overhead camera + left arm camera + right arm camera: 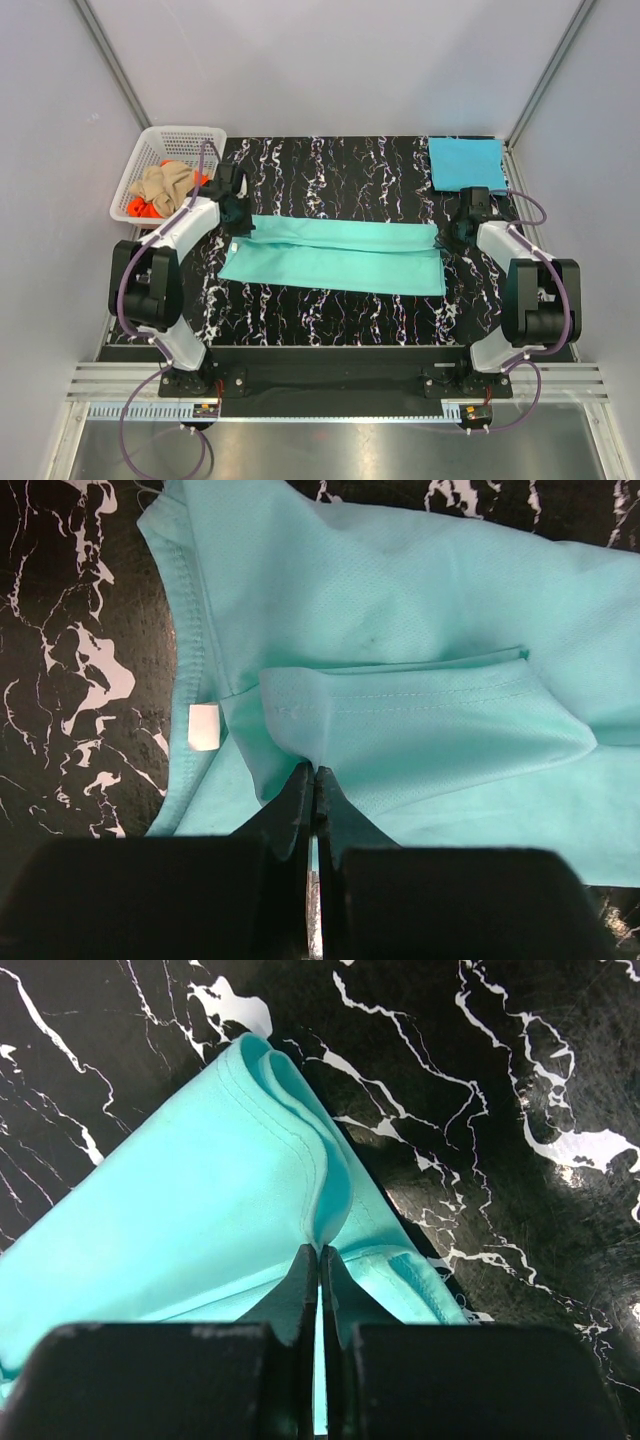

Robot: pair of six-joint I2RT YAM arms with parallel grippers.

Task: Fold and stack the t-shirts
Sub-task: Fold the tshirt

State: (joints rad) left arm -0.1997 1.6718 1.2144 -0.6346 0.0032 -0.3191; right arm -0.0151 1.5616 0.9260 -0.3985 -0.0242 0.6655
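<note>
Pinching the mint-teal t-shirt [340, 258] at opposite ends, left claw [316, 773] and right claw [320, 1250] both clamp its cloth.

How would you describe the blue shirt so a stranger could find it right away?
Start at the black marbled table and look to its far right corner. The blue shirt lies there, folded into a neat square, unlike the long teal shirt spread across the middle and the crumpled shirts in the white basket.
</note>
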